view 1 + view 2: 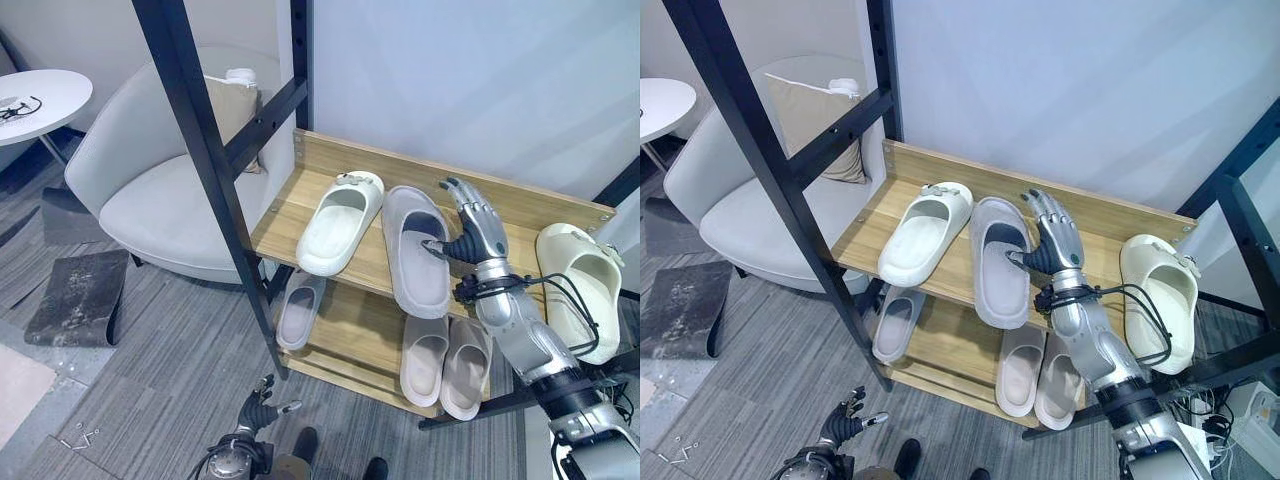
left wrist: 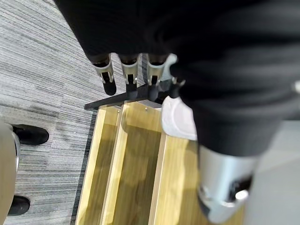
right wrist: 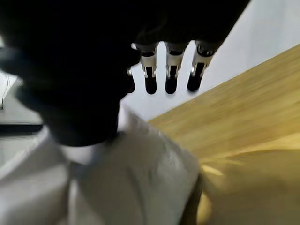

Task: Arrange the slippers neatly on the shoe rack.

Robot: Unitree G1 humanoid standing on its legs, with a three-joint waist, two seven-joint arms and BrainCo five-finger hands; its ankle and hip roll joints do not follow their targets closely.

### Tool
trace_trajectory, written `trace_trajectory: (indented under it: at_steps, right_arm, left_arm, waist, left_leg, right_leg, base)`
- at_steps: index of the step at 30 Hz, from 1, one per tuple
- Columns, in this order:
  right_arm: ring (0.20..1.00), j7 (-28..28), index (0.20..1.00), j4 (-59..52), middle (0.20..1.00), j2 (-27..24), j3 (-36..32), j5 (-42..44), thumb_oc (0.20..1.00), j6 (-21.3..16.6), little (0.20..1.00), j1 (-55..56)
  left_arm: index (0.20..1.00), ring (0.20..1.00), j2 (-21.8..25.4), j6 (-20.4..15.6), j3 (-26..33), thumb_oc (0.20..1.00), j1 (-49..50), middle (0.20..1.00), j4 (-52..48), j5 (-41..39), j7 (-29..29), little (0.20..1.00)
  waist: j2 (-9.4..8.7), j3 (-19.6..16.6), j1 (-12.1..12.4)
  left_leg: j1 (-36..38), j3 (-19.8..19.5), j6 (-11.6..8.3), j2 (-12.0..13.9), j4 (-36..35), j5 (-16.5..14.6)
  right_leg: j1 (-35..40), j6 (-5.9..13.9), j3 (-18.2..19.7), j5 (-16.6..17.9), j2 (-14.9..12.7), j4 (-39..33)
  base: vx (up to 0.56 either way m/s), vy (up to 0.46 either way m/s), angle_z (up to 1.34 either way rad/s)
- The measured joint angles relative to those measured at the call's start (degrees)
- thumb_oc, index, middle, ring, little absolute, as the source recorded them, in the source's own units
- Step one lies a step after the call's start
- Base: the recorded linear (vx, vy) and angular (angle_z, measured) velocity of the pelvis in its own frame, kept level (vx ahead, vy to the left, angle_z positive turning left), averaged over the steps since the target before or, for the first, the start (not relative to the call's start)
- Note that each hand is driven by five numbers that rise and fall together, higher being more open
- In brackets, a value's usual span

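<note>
So a wooden shoe rack (image 1: 520, 205) with a black metal frame (image 1: 190, 120) is seen against a pale wall, and a light grey armchair (image 1: 150, 190) is parked just beside it on the robot's left, with a beige cushion (image 1: 232, 105) propped in the seat and a round white table (image 1: 40, 100) further off. On the top shelf three slippers are laid out: a cream slipper (image 1: 340, 222) towards the left, a grey slipper (image 1: 416, 250) in the middle right next to it, and another cream slipper (image 1: 578, 285) well apart at the right end, partly poking off the edge. The lower shelf is taken up by a single grey slipper (image 1: 298, 308) on the left and a pair of pale beige slippers (image 1: 446, 362) side by side on the right. The right hand (image 1: 472, 228) is held over the grey slipper on top, fingers pretty much straight and pointing at the wall, thumb resting in the slipper's opening, nothing actually gripped. The left hand (image 1: 262, 408) is hung low over the grey carpet (image 1: 150, 380), fingers loosely spread, nothing held.
</note>
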Motion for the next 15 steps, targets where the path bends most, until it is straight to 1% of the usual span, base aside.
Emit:
trace_trajectory:
  at_steps: [4,8,11,12,14,15]
  right_arm:
    - [0.200,-0.3,0.200,4.6,0.200,-2.1,3.5,-0.3,0.200,0.2,0.200,-5.5]
    - [0.200,0.0,0.200,5.7,0.200,-2.5,3.6,-0.3,0.200,0.2,0.200,-6.5]
    - [0.200,0.1,0.200,4.7,0.200,-4.0,3.4,-0.2,0.200,0.3,0.200,-6.2]
    - [0.200,0.2,0.200,3.3,0.200,-4.1,2.4,-0.2,0.200,0.5,0.200,-5.3]
    - [0.200,-0.1,0.200,-3.1,0.200,-3.6,-2.6,-0.1,0.200,1.1,0.200,-1.3]
    - [0.200,-0.6,0.200,-6.9,0.200,-3.7,-5.2,0.0,0.200,1.2,0.200,0.1]
  left_arm:
    - [1.000,1.000,0.3,-0.1,-0.1,1.000,0.3,1.000,0.1,0.0,-0.3,1.000]
    - [1.000,1.000,0.6,-0.1,-0.1,1.000,0.3,1.000,1.5,0.0,-0.4,1.000]
    - [1.000,1.000,0.6,-0.1,0.0,1.000,-0.1,1.000,1.6,0.0,-0.4,1.000]
    - [1.000,1.000,0.5,-0.1,0.1,1.000,-0.2,1.000,1.7,0.0,-0.4,1.000]
    - [1.000,1.000,0.2,-0.1,0.1,1.000,-0.3,1.000,1.6,0.0,-0.3,1.000]
    - [1.000,1.000,0.2,0.0,0.2,1.000,-0.4,1.000,1.7,0.0,-0.2,1.000]
  waist:
    - [-0.01,0.0,0.7]
    - [-0.18,-0.2,0.8]
    - [-0.12,-0.2,0.8]
    - [0.04,-0.2,0.7]
    - [0.59,-0.3,1.1]
    - [1.05,0.0,0.7]
  left_leg:
    - [-0.2,-0.4,-0.18,0.0,0.0,0.1]
    - [-0.6,-1.1,-0.37,0.0,0.0,0.3]
    - [-1.0,-1.6,-0.49,-0.1,0.0,0.6]
    - [-1.1,-1.6,-0.50,-0.1,0.0,0.6]
    - [-1.7,-2.0,-0.49,-0.2,0.0,0.7]
    - [-1.7,-1.8,-0.46,-0.2,0.0,0.7]
  right_leg:
    - [0.0,0.01,-0.2,0.0,0.1,0.0]
    - [-0.2,-0.02,-0.8,0.0,0.1,0.0]
    - [-0.4,-0.11,-1.5,0.1,0.1,0.0]
    - [-0.4,-0.11,-1.5,0.1,0.1,0.0]
    - [-0.8,-0.22,-1.9,0.1,0.1,0.0]
    - [-0.9,-0.26,-1.8,0.2,0.0,0.0]
  base:
    - [0.00,-0.002,0.02]
    - [0.00,0.000,0.08]
    - [-0.01,0.006,0.12]
    - [-0.01,0.012,0.05]
    - [0.00,0.014,0.08]
    - [-0.01,0.012,0.13]
